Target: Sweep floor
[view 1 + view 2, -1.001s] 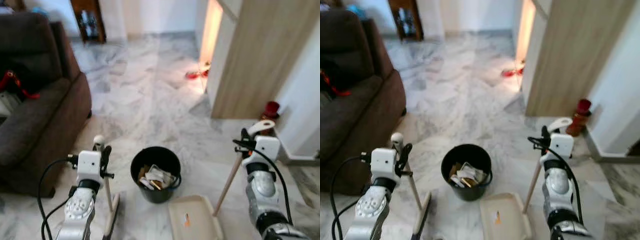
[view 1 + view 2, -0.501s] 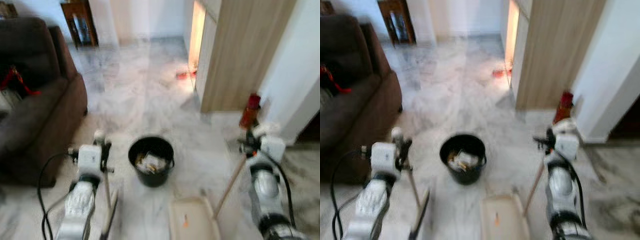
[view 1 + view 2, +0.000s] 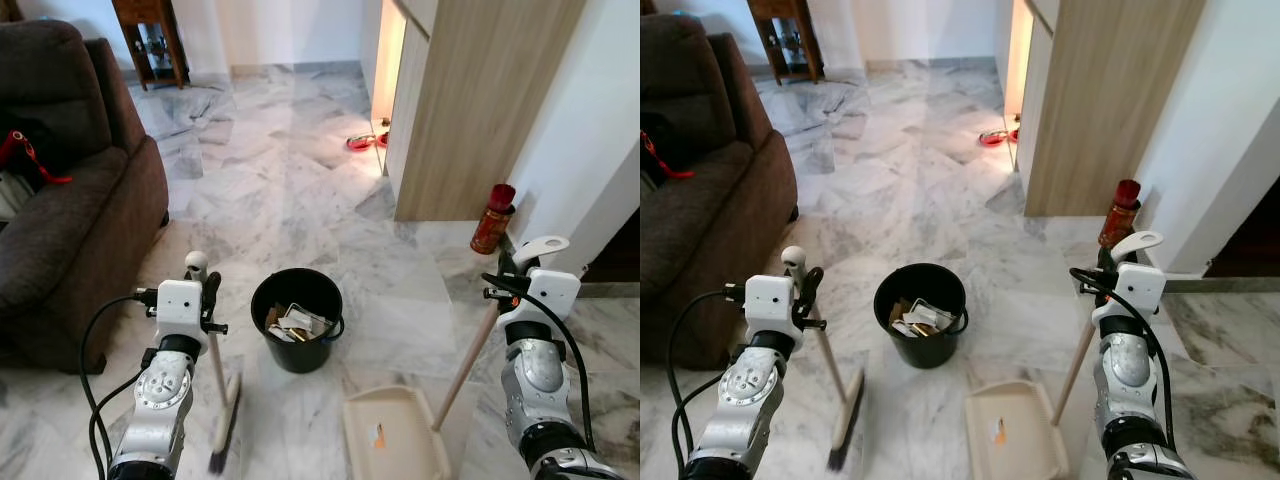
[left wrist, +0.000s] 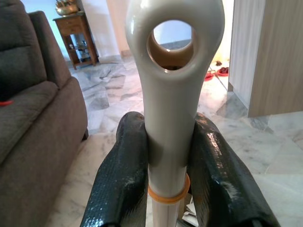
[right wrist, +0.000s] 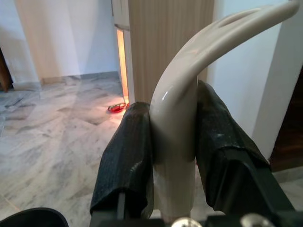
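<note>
My left gripper [image 4: 168,165] pinches the cream handle of the broom [image 3: 222,410] just below its looped end; both black fingers [image 4: 123,175] press against the shaft from either side. The broom stands nearly upright, its brush head resting on the marble floor [image 3: 290,190] to the left of the black bucket [image 3: 296,332]. My right gripper [image 5: 173,161] clamps the curved cream grip of the dustpan [image 3: 393,440], one finger on each side of the handle. The dustpan's wooden pole slants down and leftward from that gripper to the cream tray, which lies flat on the floor just right of and nearer to me than the bucket. A small orange scrap [image 3: 377,436] sits inside the tray. The bucket stands between my two arms and holds crumpled paper and wrappers. A dark brown sofa [image 3: 70,220] lies to my left, a wooden side table [image 3: 150,40] beyond it. A wood-panelled cabinet [image 3: 470,110] rises to my right, with a red bottle [image 3: 491,219] at the wall beside it. Red slippers [image 3: 362,142] lie near the lit gap by the cabinet.
</note>
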{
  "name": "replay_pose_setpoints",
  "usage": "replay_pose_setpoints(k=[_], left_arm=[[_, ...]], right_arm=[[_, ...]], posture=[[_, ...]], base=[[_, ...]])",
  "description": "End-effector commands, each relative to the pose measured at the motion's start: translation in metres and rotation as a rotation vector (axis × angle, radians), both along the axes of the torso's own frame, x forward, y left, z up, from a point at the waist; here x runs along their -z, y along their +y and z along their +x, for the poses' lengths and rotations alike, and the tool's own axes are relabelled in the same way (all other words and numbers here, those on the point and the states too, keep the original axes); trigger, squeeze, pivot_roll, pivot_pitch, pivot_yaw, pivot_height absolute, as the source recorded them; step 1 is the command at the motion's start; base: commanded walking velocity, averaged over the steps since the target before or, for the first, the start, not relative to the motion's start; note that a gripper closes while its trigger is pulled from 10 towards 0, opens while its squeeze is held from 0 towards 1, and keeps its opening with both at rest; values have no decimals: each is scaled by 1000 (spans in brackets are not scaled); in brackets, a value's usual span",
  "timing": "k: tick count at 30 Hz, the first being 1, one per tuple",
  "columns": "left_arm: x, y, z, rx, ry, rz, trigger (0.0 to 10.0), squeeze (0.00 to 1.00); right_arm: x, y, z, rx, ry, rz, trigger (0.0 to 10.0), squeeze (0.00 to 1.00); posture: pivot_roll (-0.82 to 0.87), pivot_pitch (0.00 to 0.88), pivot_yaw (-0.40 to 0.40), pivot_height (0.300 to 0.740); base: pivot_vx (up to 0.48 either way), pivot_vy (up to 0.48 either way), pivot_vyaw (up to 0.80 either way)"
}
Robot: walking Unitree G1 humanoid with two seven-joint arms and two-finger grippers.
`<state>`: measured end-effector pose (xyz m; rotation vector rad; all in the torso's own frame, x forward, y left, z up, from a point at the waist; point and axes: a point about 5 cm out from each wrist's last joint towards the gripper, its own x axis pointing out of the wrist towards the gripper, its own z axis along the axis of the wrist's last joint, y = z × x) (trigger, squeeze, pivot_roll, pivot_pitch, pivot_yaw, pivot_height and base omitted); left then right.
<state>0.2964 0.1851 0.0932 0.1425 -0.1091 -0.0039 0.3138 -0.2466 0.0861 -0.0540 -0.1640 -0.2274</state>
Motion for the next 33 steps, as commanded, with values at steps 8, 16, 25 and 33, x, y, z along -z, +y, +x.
replay_pose_setpoints(k=[8,16,25,33], left_arm=[[-6,3,3,-4,-37,15,10000,0],[-4,2,1,0,-38,13,10000,0],[-2,2,1,6,-32,9,10000,0],[-1,0,1,13,-30,6,10000,0]], right_arm=[[-5,5,7,-11,-7,27,10000,0],[-6,4,7,-12,1,22,10000,0],[-4,1,7,-8,18,16,10000,0],[-3,0,6,-2,23,10,10000,0]], posture=[[22,0,13,740],[21,0,12,740],[24,0,11,740],[21,0,10,740]], base=[[0,0,-180],[0,0,-768],[0,0,-800],[0,0,-800]])
